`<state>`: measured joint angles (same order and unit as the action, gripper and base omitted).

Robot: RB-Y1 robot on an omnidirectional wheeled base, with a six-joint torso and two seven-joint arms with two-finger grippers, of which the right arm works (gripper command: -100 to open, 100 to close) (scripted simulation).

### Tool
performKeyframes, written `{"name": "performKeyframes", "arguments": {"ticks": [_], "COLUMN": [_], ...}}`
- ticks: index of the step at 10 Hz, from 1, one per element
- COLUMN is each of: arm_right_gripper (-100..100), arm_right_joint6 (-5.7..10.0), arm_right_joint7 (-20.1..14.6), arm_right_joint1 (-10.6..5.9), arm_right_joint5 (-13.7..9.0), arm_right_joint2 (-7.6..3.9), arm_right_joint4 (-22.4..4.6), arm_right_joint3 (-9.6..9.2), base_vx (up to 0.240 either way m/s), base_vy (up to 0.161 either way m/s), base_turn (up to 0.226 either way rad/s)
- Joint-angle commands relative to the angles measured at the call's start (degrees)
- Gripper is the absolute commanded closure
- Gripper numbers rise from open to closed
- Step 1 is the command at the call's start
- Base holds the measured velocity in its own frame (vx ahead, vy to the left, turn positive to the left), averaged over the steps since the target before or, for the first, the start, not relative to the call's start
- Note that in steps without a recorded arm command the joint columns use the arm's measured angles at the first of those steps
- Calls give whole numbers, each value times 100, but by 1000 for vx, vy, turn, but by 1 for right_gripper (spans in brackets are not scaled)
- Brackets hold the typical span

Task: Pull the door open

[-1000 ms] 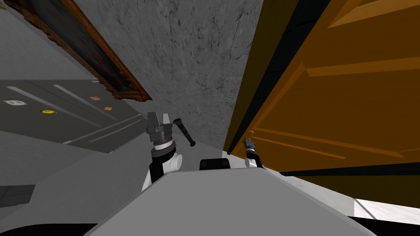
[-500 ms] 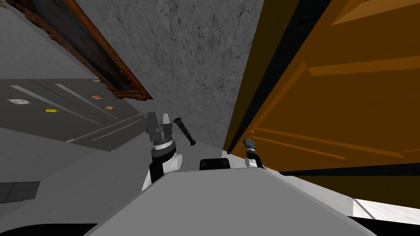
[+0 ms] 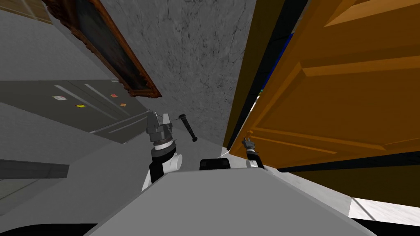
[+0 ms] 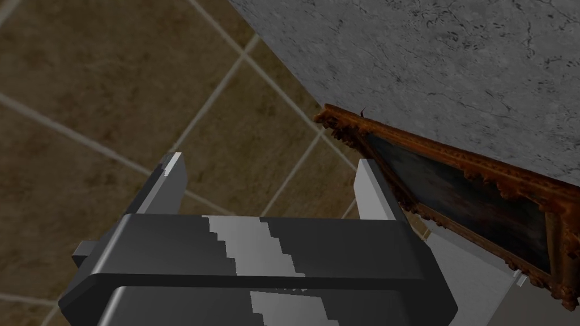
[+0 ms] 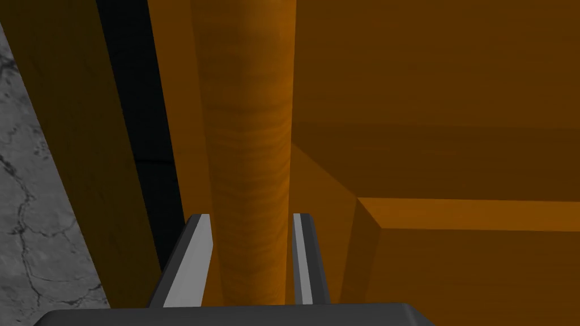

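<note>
Head view, door (image 3: 348, 94): orange, panelled, on the robot's right; stands ajar, its near edge swung clear of the frame.
Head view, door frame (image 3: 255, 61): dark brown strip between the door and the grey wall.
Head view, gap (image 3: 262, 84): narrow opening between door frame and door edge; a little blue higher up, pale lower down.
Head view, right gripper (image 3: 247, 141): small, at the lower edge of the door, beside the gap.
Head view, left gripper (image 3: 160, 118): raised in front of the wall, well apart from the door.
Head view, wall (image 3: 197, 61): mottled grey, left of the door frame.
Head view, dark rod (image 3: 188, 128): short, black, slanted, just beside the left gripper; contact cannot be judged.
Head view, picture frame (image 3: 141, 84): ornate, brown, on the wall above the left gripper.
Head view, cabinet (image 3: 49, 106): dark grey front with small coloured stickers, far left.
Left wrist view, fingers (image 4: 170, 181): spread wide apart; nothing between them.
Right wrist view, handle (image 5: 249, 141): round orange bar, same colour as the door, running straight out from the gripper body along the door face.
Right wrist view, fingers (image 5: 195, 260): clamped on the handle, one blade pressed to each side of it.
Right wrist view, door position: panel face lies behind the handle and to one side of it; the black strip and the rest of the door frame lie on the other side, then the wall.
</note>
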<state>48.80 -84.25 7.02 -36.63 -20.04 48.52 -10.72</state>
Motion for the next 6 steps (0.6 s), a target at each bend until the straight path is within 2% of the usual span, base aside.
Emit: {"name": "performKeyframes", "arguments": {"ticks": [1, 3, 4, 6], "arm_right_gripper": [100, 100, 100, 100], "arm_right_joint6": [30, 50, 20, 99], "arm_right_joint7": [-124, -244, -191, -341], "arm_right_joint1": [37, 76, 70, 160], "arm_right_joint5": [54, 118, 92, 164], "arm_right_joint2": [-89, -171, -142, -248], "arm_right_joint4": [32, 90, 97, 129], "arm_right_joint3": [-113, -249, -201, -355], "base_vx": [-218, -216, -84, -162], "base_vy": [-6, -22, -20, 4], "base_turn": [89, 78, 33, 98]}}
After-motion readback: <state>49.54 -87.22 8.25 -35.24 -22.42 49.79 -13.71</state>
